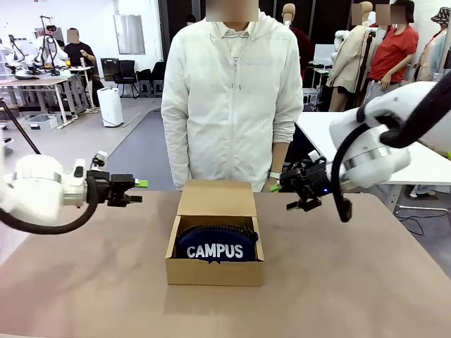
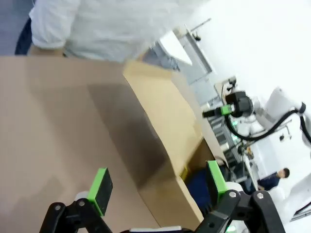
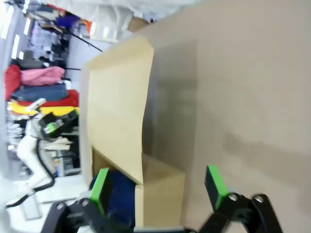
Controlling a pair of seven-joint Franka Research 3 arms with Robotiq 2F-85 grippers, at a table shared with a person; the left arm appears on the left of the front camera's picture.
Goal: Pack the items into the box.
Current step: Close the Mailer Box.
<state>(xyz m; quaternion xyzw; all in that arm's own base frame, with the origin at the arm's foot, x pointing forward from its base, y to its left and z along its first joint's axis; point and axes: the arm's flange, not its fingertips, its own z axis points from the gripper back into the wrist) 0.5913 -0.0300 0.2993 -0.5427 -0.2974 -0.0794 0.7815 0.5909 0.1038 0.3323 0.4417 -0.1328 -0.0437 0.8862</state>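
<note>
Behind the brown table (image 1: pixel 84 282) you see a person (image 1: pixel 232 98) in white, close behind the box (image 1: pixel 215 262) at frame centre, pencil case (image 1: pixel 215 245) inside, lid up. Left gripper (image 1: pixel 138 191) and right gripper (image 1: pixel 282 196) flank it, fingers spread, empty.

We see a tan table (image 1: pixel 84 282) whose matte top carries one thing directly, a brown cardboard box (image 1: pixel 215 270) standing near the middle with its lid flap raised toward the far edge, bare tabletop on every side.
</note>
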